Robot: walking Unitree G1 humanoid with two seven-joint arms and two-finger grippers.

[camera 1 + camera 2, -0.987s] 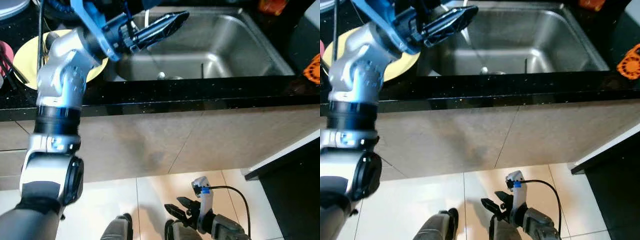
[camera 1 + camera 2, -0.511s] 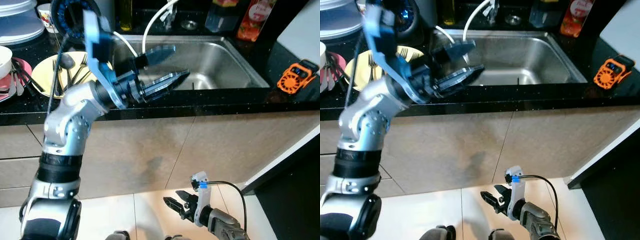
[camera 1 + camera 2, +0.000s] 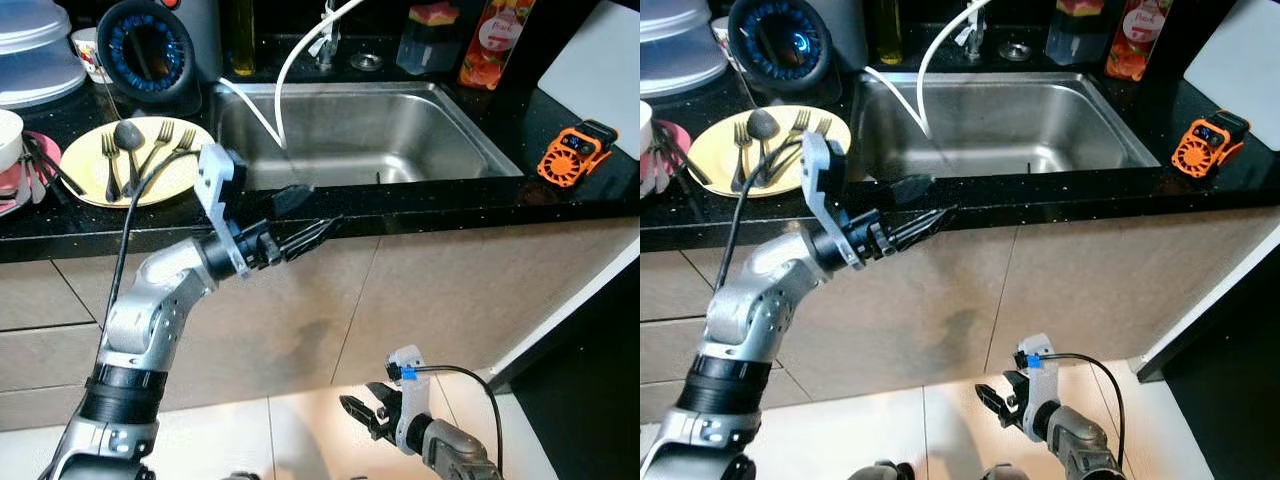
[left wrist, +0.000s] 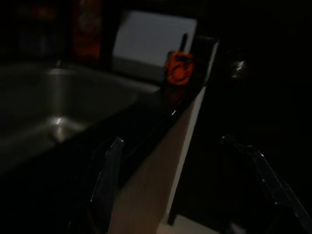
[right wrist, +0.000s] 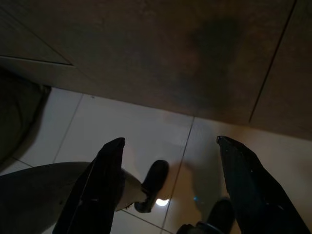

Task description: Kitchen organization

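A yellow plate [image 3: 85, 185] with several forks [image 3: 108, 160] and a spoon [image 3: 128, 135] lies on the black counter [image 3: 420, 200], left of the steel sink [image 3: 420, 120]. My left gripper [image 3: 315, 212] is open and empty. It is held out in front of the counter's front edge, below the sink's left half. In the left wrist view its two fingers [image 4: 105, 180] straddle the counter edge, with the sink [image 4: 58, 97] dim on one side. My right gripper [image 3: 365, 415] hangs open near the floor, and its fingers [image 5: 100, 185] frame pale tiles.
A white hose [image 3: 285, 70] curves from the tap into the sink. A black round appliance [image 3: 150, 45], stacked white bowls [image 3: 35, 65] and a pink dish [image 3: 20, 175] stand at the left. An orange gadget [image 3: 572, 155] lies on the counter's right, with bottles [image 3: 485, 45] behind the sink.
The camera has pulled back and shows more of the counter. My left gripper came down from over the sink to the front of the counter edge, and its fingers opened.
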